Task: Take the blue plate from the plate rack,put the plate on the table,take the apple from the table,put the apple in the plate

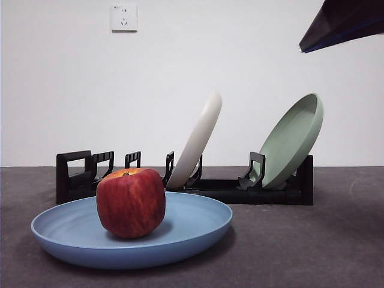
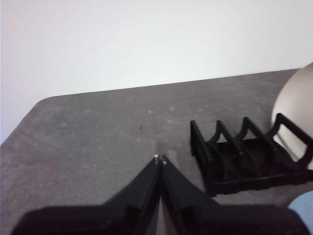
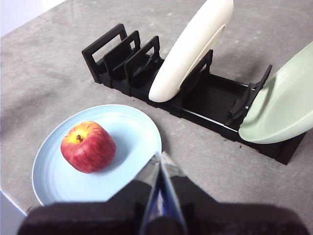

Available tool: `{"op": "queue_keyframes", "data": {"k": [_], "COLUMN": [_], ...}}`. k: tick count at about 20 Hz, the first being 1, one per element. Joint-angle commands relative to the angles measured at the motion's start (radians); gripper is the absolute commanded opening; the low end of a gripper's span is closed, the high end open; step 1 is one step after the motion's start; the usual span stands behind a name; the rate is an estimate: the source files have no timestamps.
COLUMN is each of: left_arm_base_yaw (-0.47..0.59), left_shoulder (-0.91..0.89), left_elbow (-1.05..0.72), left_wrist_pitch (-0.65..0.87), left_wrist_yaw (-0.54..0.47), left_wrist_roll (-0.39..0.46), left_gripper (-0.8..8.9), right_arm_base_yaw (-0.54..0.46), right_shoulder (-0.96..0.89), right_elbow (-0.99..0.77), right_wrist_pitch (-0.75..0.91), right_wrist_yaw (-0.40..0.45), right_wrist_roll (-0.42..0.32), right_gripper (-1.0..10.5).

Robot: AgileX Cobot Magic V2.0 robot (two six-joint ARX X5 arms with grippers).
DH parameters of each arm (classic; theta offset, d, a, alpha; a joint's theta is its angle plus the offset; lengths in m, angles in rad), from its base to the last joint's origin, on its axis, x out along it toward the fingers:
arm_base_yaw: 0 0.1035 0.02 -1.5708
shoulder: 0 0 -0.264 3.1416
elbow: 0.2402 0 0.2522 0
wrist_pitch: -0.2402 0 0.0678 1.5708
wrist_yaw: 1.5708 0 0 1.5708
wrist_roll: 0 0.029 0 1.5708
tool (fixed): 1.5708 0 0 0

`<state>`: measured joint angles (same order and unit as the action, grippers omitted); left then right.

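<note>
Front view: blue plate point(image 1: 132, 234) lies flat on the surface point(image 1: 300, 246), out of the plate rack point(image 1: 180, 180). Apple point(image 1: 131, 203) sits upright inside the plate, left of its middle, stem up. Rack stands behind, holding a cream-white plate point(image 1: 196, 141) and a sage-green plate point(image 1: 292, 141), both leaning. One dark arm tip point(image 1: 345, 23) shows at the top right corner, high above and well apart from plate and apple; nothing is held there as far as can be seen.

Left wrist view: left claw point(image 2: 160, 159) is clenched, tips touching, nothing between them. It hangs over bare surface. The empty end of the rack lies just ahead and to one side of the tips, the cream plate edge beyond that, and a sliver of blue plate rim point(image 2: 304, 210) shows close beside the claw body. Apple is not in this view.

Right wrist view: right claw point(image 3: 160, 155) is also clenched and empty, raised above the surface. Its tips point just past the blue plate's rim point(image 3: 146, 127); the apple point(image 3: 88, 147) rests in the plate off to the side of the tips, clear of them. Rack with both other plates lies ahead of the claw.

Judgement: all four steps look done, with plate on the surface, apple in it, and both claws empty. Nothing appears left except parking the arms.
</note>
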<state>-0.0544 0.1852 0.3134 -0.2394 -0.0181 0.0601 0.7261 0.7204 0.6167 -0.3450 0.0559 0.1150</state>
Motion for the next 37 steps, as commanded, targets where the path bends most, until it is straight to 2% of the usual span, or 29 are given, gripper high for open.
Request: {"op": "queue_keyframes", "data": {"k": [1, 8, 13, 32, 34, 36, 37], "left_arm_base_yaw": [0.015, 0.018, 0.019, 0.021, 0.021, 0.021, 0.021], "left_shoulder": [-0.056, -0.183, -0.183, -0.183, -0.183, -0.183, -0.183], "left_elbow": [-0.124, -0.31, -0.31, -0.31, -0.31, -0.31, -0.31], "left_wrist_pitch": [0.113, 0.145, 0.051, 0.058, 0.058, 0.058, 0.058], "left_wrist_yaw": [0.003, -0.002, -0.025, -0.005, -0.005, -0.005, -0.005], "left_wrist_roll": [0.011, -0.034, -0.036, -0.054, -0.054, -0.054, -0.054], "left_gripper": [-0.03, -0.03, -0.03, -0.03, -0.03, -0.03, -0.03], "right_arm_base_yaw": [0.0, 0.0, 0.0, 0.0, -0.03, -0.108, -0.171], "right_shoulder": [-0.003, -0.003, -0.003, -0.004, -0.035, -0.066, -0.096], "right_elbow": [-0.008, -0.008, -0.008, -0.008, -0.008, -0.024, -0.047], "right_wrist_pitch": [0.004, 0.004, 0.004, -0.007, -0.033, -0.045, -0.038], "right_wrist_yaw": [0.003, 0.003, 0.003, 0.001, 0.059, 0.048, 0.048], "right_wrist_roll": [0.0, 0.0, 0.0, -0.001, -0.032, -0.092, -0.098], "right_gripper": [-0.1, -0.1, -0.1, -0.1, -0.1, -0.1, -0.1]}}
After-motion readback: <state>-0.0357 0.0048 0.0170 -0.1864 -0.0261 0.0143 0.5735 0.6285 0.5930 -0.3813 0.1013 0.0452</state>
